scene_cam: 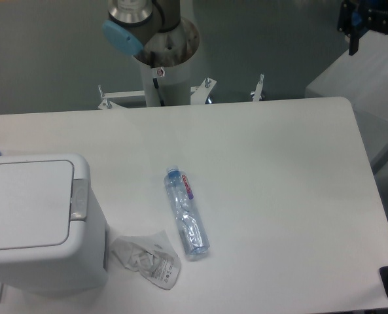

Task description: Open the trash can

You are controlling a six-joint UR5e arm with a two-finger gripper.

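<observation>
a single fixed camera looks steeply down on the white table [265,176] from its front edge, facing the arm's base [156,39] at the far side, with the claw partly in view at the top-right corner.

trash can [40,226] — large boxy white plastic bin, rounded corners | state: flat white lid down, closed | grey push-button tab on the rim at the lid's right edge (small, rectangular) | pose: upright | place: front-left part of the white table — cut off by the picture's left edge
</observation>
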